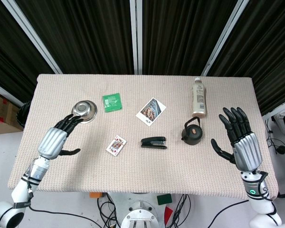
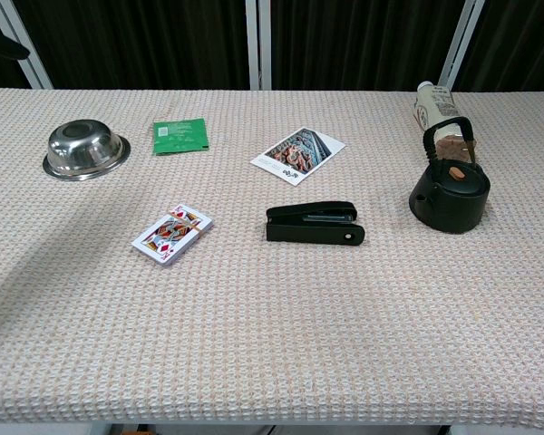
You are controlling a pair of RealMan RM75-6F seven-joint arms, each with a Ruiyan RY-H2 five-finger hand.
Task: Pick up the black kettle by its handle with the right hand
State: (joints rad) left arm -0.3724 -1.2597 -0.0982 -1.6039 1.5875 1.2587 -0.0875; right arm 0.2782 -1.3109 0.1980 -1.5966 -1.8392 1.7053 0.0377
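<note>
The black kettle (image 1: 192, 132) (image 2: 450, 188) stands upright on the right half of the table, its arched handle (image 2: 448, 134) raised over the lid. My right hand (image 1: 238, 135) hovers open just right of it, fingers spread and pointing away, a short gap between them. My left hand (image 1: 60, 134) is open over the table's left side, its fingertips close to a steel bowl (image 1: 84, 109) (image 2: 85, 150). Only my left hand's fingertips show in the chest view.
A beige bottle (image 1: 198, 97) (image 2: 434, 108) lies just behind the kettle. A black stapler (image 1: 154, 142) (image 2: 313, 223) sits to its left, then a deck of cards (image 1: 116, 145) (image 2: 171, 234), a photo card (image 1: 150, 111) (image 2: 297, 154) and a green packet (image 1: 112, 102) (image 2: 180, 136).
</note>
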